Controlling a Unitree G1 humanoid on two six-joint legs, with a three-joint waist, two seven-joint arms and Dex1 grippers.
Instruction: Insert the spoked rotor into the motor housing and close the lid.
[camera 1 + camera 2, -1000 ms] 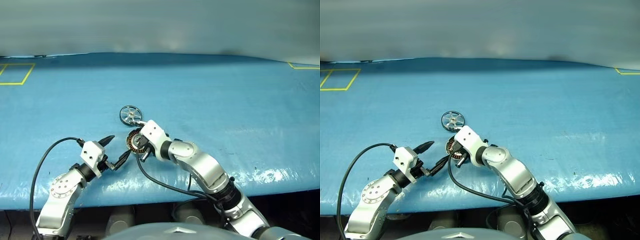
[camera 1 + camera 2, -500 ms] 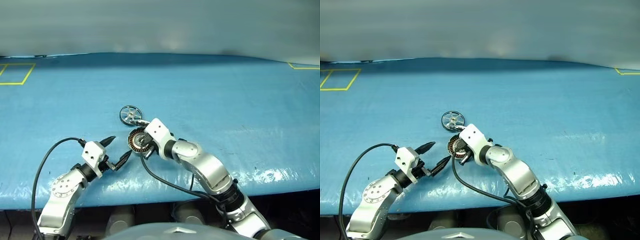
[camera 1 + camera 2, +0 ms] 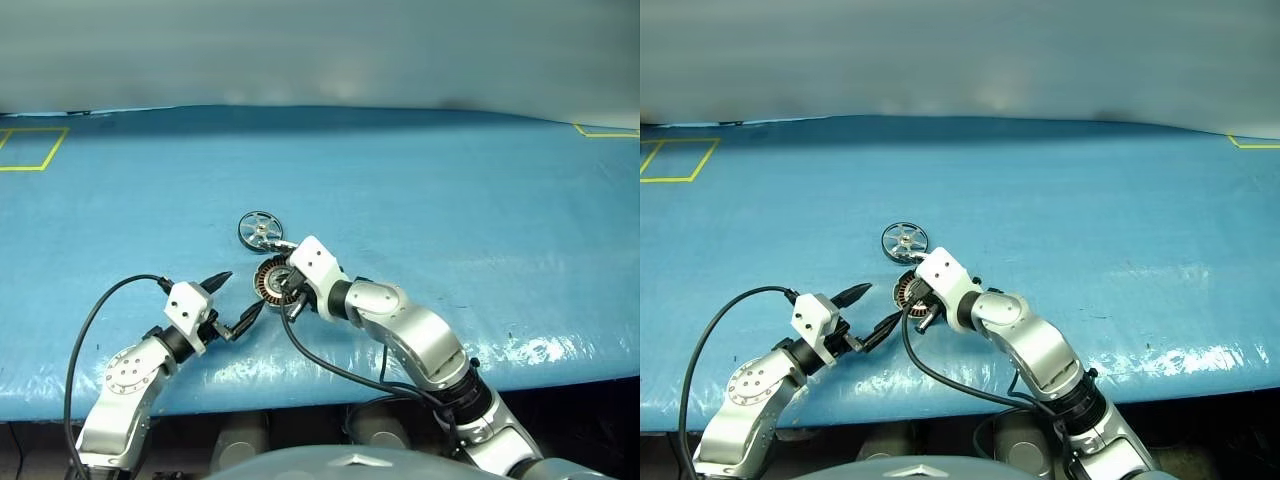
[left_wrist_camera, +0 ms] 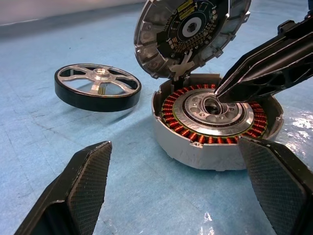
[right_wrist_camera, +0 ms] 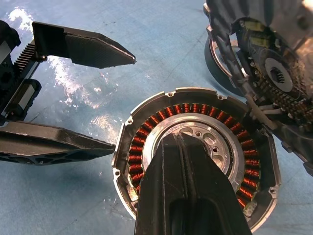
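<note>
My left jaws (image 3: 232, 302) stand wide and empty just left of the motor housing (image 4: 215, 125) on the blue surface (image 3: 450, 200), ready to steady it. My right jaws (image 5: 183, 147) are shut, tips over its hub, perhaps pinning it. The lid (image 4: 188, 34) stands open behind. The spoked rotor (image 4: 98, 87) lies just beyond, uninserted.

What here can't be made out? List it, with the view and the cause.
- Round grey motor housing: right side hidden in head views by the shut right gripper.
- Dark-rimmed spoked rotor: mostly behind the raised round grey lid in the right wrist view.
- Lid: top cut off in the left wrist view.
</note>
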